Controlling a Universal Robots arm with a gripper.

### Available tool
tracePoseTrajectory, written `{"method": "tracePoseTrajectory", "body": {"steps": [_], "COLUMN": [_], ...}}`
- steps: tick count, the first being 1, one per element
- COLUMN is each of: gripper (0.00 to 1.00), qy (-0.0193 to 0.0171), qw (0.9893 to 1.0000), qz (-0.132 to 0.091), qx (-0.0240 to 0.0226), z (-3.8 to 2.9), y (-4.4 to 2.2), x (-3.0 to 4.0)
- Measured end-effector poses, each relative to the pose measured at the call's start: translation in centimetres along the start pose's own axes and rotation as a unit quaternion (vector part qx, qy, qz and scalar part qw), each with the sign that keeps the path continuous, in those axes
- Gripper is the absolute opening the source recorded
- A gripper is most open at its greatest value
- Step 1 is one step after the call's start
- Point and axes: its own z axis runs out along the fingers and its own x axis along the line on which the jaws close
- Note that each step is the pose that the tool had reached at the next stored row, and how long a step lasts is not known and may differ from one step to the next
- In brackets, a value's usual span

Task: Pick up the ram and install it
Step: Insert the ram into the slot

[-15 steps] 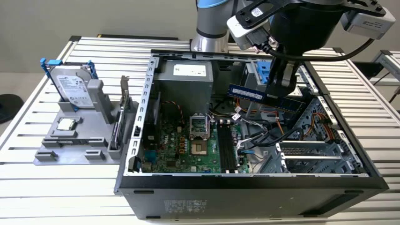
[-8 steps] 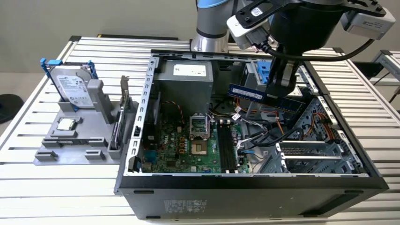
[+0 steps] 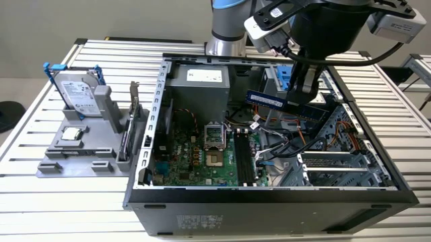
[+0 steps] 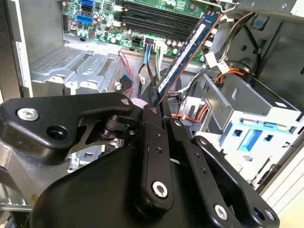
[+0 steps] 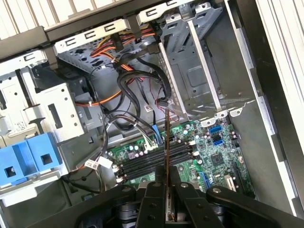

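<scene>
Currently the end effector (image 4: 159, 105) grips the ram (image 4: 187, 47) across its flat faces — light, stiff, fragile, I'd judge — best held clear of its contacts.

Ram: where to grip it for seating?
Pinch the ram across its two flat faces, coming down onto the upper long edge, as the gripper does now. It is thin and stands on edge, so the faces give flat contact and the lower edge is free for the memory slots.

Arm (image 3: 225, 25) overhead, hand (image 3: 300, 100) pointing down, fingers (image 3: 303, 83) seemingly pinched together
</scene>
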Motion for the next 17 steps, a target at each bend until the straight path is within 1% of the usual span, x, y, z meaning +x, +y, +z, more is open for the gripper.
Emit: {"method": "tracePoseTrajectory", "body": {"steps": [17], "gripper": [0.00], "qy": [-0.0003], "qw": [1.0000], "qz": [0.009], "qx": [0.0002], "z": [-0.01], "y": [0.00], "x": [0.00]}}
